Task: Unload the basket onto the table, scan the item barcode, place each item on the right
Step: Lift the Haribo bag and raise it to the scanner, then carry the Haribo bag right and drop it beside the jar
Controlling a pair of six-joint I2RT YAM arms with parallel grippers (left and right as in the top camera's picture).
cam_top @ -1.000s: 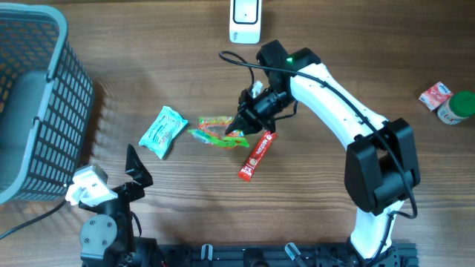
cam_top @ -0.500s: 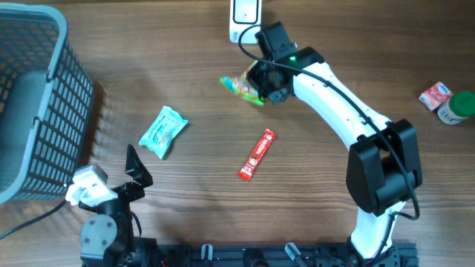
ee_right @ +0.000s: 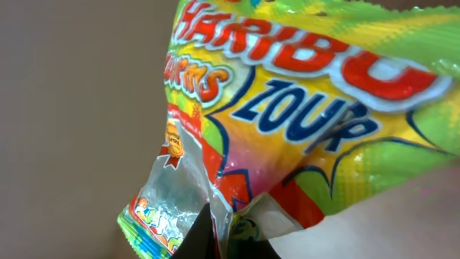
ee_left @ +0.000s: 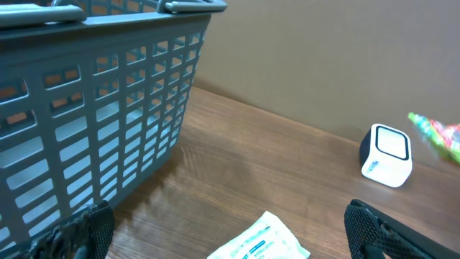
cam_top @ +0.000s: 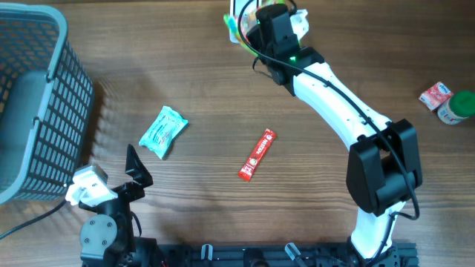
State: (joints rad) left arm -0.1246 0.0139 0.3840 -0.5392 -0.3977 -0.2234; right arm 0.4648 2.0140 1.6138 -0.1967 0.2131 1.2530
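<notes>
My right gripper [cam_top: 254, 24] is shut on a colourful Haribo candy bag [cam_top: 234, 27] and holds it up at the far edge of the table, right over the white scanner [cam_top: 239, 7], which is mostly covered. In the right wrist view the bag [ee_right: 302, 108] fills the frame, its crumpled edge pinched between the dark fingertips [ee_right: 208, 241]. The left wrist view shows the scanner [ee_left: 386, 155] standing on the table with the bag [ee_left: 437, 135] hanging just to its right. My left gripper [ee_left: 230, 237] rests open near the front left, nothing between its fingers.
A grey basket [cam_top: 37, 111] stands at the left. A teal-and-white packet [cam_top: 163, 131] lies just ahead of the left gripper, and a red stick packet [cam_top: 257, 154] lies mid-table. A small red-white carton [cam_top: 435, 95] and a green-lidded container [cam_top: 456, 107] sit at the far right.
The right gripper has carried the candy bag from the middle of the table up and away to the scanner at the far edge. The left arm has not moved.
</notes>
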